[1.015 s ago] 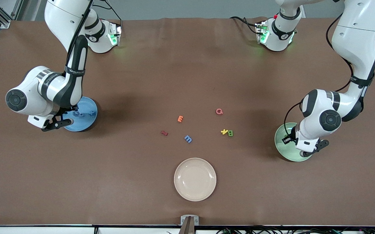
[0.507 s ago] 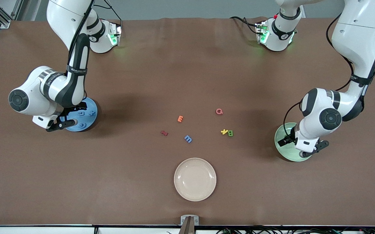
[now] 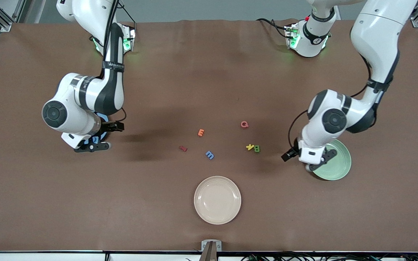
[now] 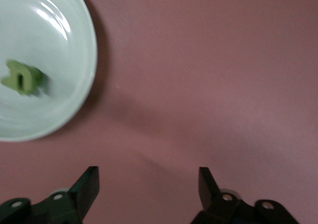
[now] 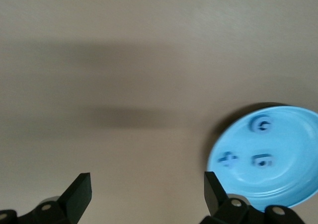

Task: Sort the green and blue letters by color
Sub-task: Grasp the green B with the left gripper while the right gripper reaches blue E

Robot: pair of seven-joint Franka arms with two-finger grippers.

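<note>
Grippers both wide, empty: left gripper [image 4: 144,194] at green plate [image 3: 339,166] rim, right gripper [image 5: 144,199] by blue plate [image 5: 298,184]. Blue m [image 3: 210,155] & green B [image 3: 257,148] mid-table, other letters around.

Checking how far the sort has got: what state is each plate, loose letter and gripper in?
Blue plate: holds three blue letters.
Green plate: one green letter seen in it.
Beige plate: empty.
Blue m: loose on the table.
Green B: loose, beside the yellow letter.
Left gripper: open, empty.
Right gripper: open, empty.
</note>
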